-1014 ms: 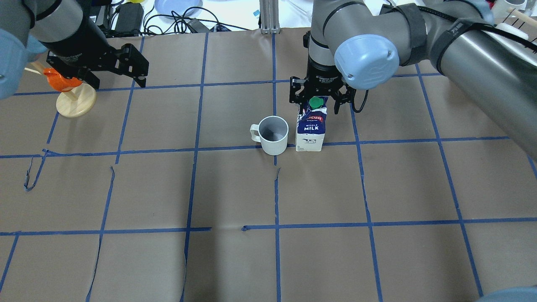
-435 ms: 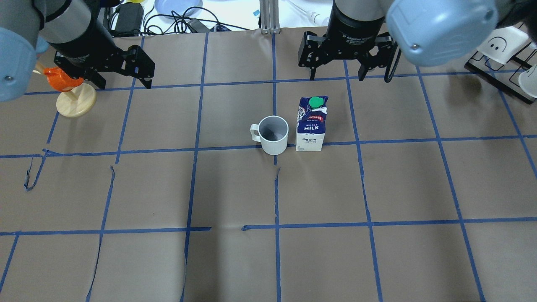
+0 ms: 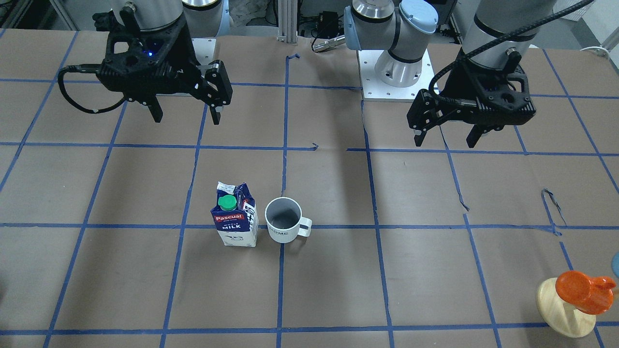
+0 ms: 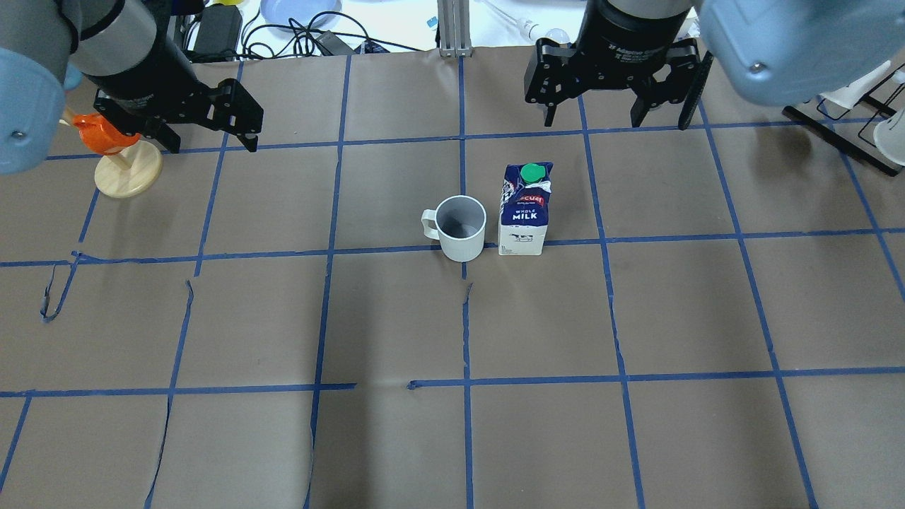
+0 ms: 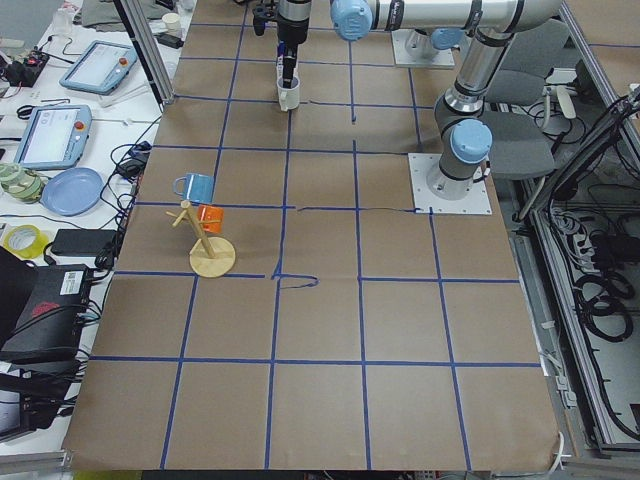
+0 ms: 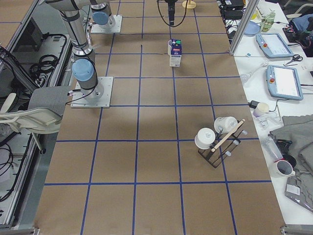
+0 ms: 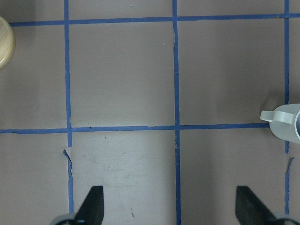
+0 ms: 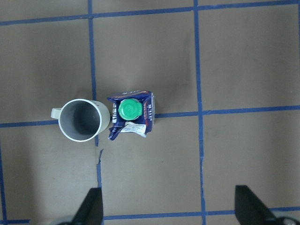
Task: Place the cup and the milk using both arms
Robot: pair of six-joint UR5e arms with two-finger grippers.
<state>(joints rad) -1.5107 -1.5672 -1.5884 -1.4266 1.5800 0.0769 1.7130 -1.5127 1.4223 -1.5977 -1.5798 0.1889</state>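
The white cup (image 4: 461,226) stands upright mid-table, handle toward the robot's left. The milk (image 4: 525,212), a blue-and-white carton with a green cap, stands upright just to its right, a small gap between them. Both show in the front view, cup (image 3: 284,226) and milk (image 3: 235,220), and in the right wrist view, cup (image 8: 85,120) and milk (image 8: 131,115). My right gripper (image 4: 615,120) is open and empty, raised high beyond the milk. My left gripper (image 4: 210,141) is open and empty, raised far left of the cup. The cup's handle (image 7: 286,123) shows at the left wrist view's right edge.
An orange cup on a pale wooden stand (image 4: 127,173) sits just left of my left gripper. A black rack with white mugs (image 4: 848,134) stands at the far right. Cables and a blue plate (image 4: 297,10) lie beyond the far table edge.
My right gripper was down around the milk's top; it has risen clear, open. The milk stays standing. My left gripper has barely shifted.
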